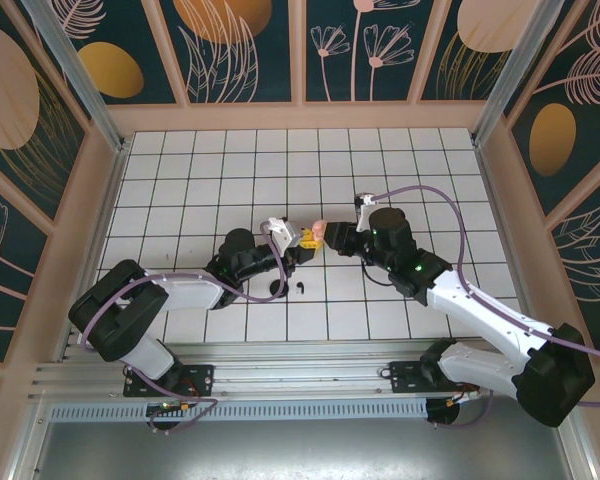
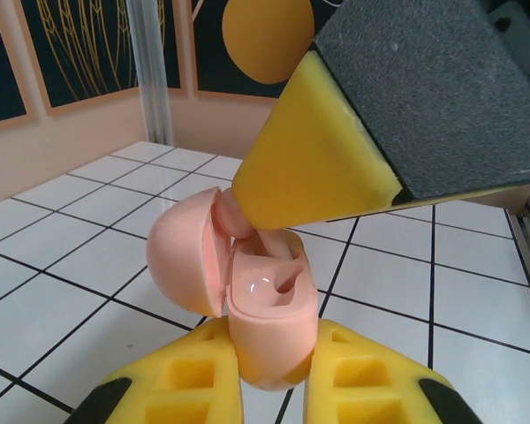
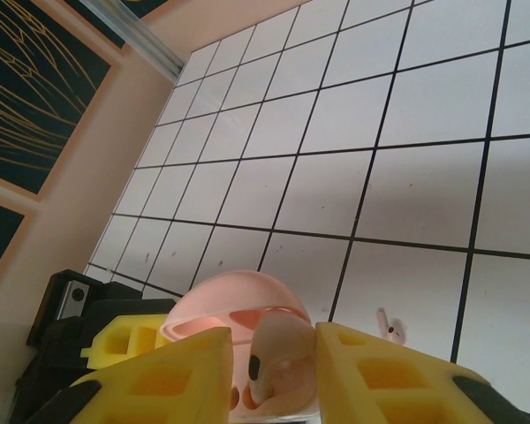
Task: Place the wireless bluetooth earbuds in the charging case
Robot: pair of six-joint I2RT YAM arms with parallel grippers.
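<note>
My left gripper (image 2: 274, 384) is shut on the pink charging case (image 2: 269, 322) and holds it above the tiles with its lid (image 2: 181, 261) swung open. One socket (image 2: 287, 283) in it is bare. My right gripper (image 3: 274, 367) is at the case's mouth, a yellow finger (image 2: 309, 159) coming down over it. A pale pink earbud (image 3: 283, 358) stands between the jaws with its lower end in the case. It touches the right finger and a narrow gap shows at the left one. From above, both grippers meet at the case (image 1: 318, 233). Another pink earbud (image 3: 389, 326) lies on the tiles beyond.
A black earbud (image 1: 300, 287) and a black disc (image 1: 277, 291) lie on the tiled floor (image 1: 380, 170) just in front of the left arm's forearm. Wooden walls ring the floor, with aluminium posts (image 1: 75, 65) at the back corners.
</note>
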